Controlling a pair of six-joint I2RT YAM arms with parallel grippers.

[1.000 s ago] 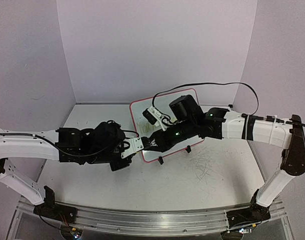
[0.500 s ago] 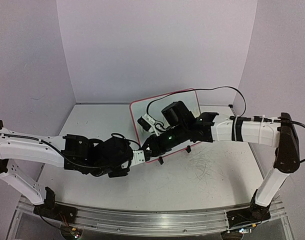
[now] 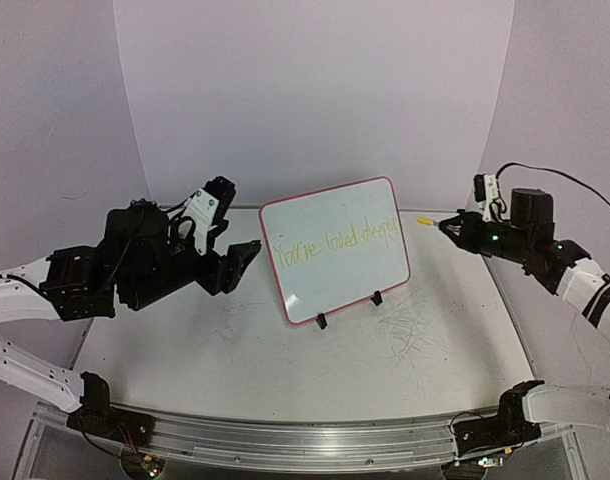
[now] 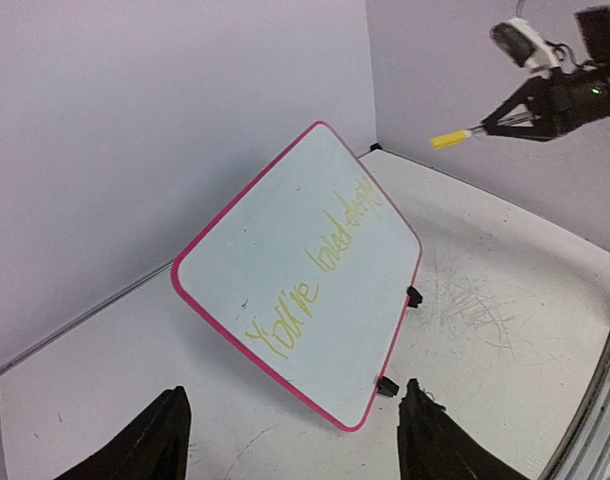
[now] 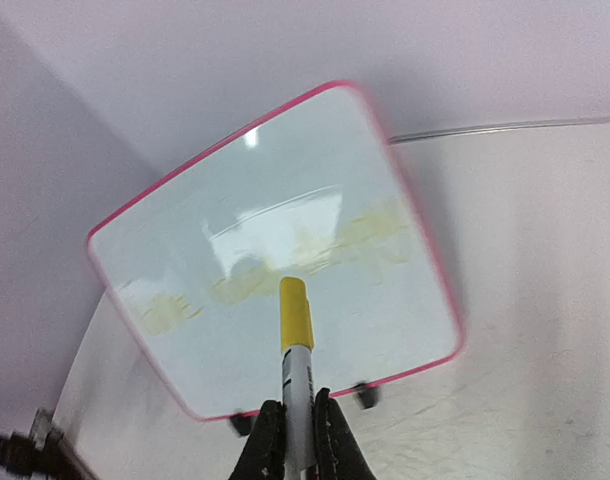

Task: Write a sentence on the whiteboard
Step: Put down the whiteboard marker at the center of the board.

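Note:
The whiteboard (image 3: pixel 350 275) stands tilted on its black wire stand at mid-table, pink-red rimmed. The sentence (image 3: pixel 335 240) runs across it in one line of pale yellow handwriting; it is sharp in the left wrist view (image 4: pixel 320 262) and blurred in the right wrist view (image 5: pixel 285 258). My left gripper (image 3: pixel 230 232) hovers left of the board, open and empty, with its dark fingers (image 4: pixel 150 445) spread wide. My right gripper (image 3: pixel 455 228) hangs off the board's right edge, shut on a white marker (image 5: pixel 296 345) whose yellow cap (image 3: pixel 425 220) points at the board.
Faint grey scribble marks (image 3: pixel 410 330) cover the tabletop right of the board. The stand's two black feet (image 3: pixel 321 321) rest on the table in front of the board. Lilac walls close in the back and both sides.
Both arms have drawn back from the board, the left to the left and the right to the right with the marker. The left gripper has opened. The written line is now uncovered.

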